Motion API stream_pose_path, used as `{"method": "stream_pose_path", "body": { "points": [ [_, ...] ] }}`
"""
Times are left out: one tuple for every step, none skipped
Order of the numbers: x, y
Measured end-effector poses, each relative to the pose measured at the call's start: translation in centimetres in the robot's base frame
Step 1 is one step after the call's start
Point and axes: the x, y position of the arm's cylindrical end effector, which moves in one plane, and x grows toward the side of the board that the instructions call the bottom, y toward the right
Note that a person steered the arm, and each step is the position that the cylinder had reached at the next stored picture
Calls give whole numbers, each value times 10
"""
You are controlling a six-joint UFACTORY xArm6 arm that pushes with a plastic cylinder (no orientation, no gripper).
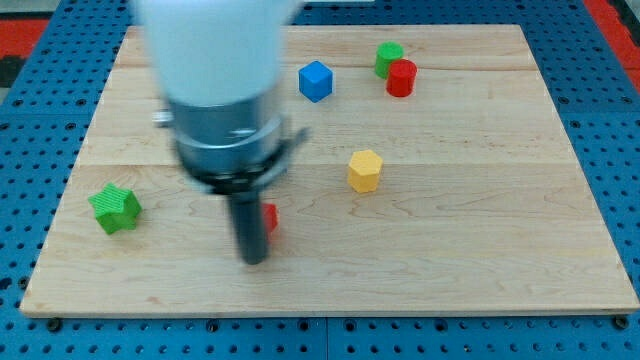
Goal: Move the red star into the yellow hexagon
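The red star [270, 219] lies left of the board's middle, mostly hidden behind my rod; only its right edge shows. My tip [254, 260] rests on the board just below and left of it, touching or nearly touching. The yellow hexagon [365, 170] stands to the right and a little above, apart from the star.
A green star [115, 207] lies near the left edge of the wooden board [480, 250]. A blue cube [315, 81] sits near the top middle. A green block [389, 58] and a red cylinder [401, 78] touch each other at the top right.
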Motion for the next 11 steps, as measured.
{"method": "stream_pose_path", "body": {
  "points": [
    [-7, -14],
    [-32, -23],
    [-32, -20],
    [-22, 6],
    [-23, 43],
    [-43, 54],
    [-45, 58],
    [-54, 77],
    [-66, 124],
    [-74, 168],
    [-83, 202]
  ]
}}
